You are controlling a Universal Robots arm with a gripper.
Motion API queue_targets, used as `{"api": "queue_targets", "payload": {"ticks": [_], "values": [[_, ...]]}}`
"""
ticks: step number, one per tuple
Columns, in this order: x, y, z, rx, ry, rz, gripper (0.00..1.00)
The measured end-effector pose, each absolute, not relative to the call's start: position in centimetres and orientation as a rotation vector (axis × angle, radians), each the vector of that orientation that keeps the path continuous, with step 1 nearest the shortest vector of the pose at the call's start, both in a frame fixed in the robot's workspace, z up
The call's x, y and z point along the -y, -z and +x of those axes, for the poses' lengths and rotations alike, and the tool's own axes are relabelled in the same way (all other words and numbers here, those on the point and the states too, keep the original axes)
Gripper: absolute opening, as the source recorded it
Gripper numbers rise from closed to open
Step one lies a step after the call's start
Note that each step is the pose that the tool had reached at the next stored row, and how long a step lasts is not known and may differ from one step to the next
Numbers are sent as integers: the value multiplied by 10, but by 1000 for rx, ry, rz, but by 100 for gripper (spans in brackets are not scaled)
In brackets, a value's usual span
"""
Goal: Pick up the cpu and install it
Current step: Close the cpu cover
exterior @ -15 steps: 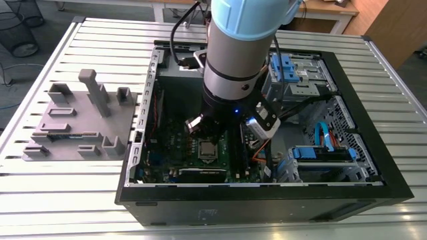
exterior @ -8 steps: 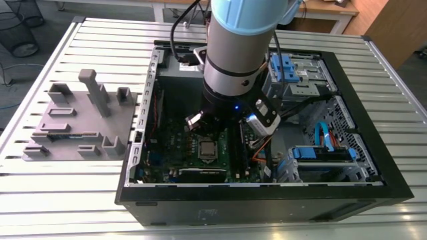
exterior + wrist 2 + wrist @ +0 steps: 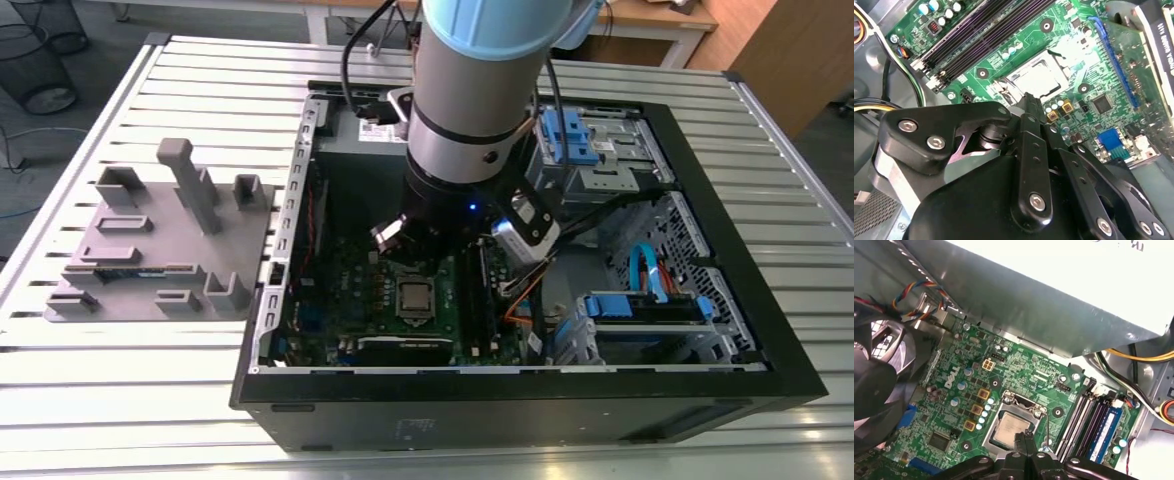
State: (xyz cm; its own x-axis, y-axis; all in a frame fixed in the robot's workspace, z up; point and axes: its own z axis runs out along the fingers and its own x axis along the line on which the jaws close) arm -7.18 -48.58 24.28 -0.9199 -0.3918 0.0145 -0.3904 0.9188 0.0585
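The cpu (image 3: 1010, 430) lies flat inside the silver-framed socket (image 3: 991, 427) on the green motherboard, its silvery-grey top facing up. It also shows in the second wrist view (image 3: 1040, 79) and in the exterior view (image 3: 416, 297). My gripper (image 3: 1025, 439) hangs inside the open computer case, just over one edge of the cpu. Its two black fingers (image 3: 1028, 106) are pressed together with nothing between them. In the exterior view the gripper (image 3: 416, 255) sits a little behind the socket, under the arm's wrist.
Black memory slots (image 3: 1085, 416) and a blue memory stick (image 3: 1106, 432) run beside the socket. A case fan (image 3: 874, 380), loose cables (image 3: 1149, 357) and the metal power supply box (image 3: 1054, 280) crowd the board. A grey fixture plate (image 3: 147, 250) lies at the exterior view's left.
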Motion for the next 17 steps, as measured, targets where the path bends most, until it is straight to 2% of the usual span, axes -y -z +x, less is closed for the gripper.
{"api": "queue_targets", "payload": {"ticks": [17], "values": [[468,-244,-72,3052,85,622,11]]}}
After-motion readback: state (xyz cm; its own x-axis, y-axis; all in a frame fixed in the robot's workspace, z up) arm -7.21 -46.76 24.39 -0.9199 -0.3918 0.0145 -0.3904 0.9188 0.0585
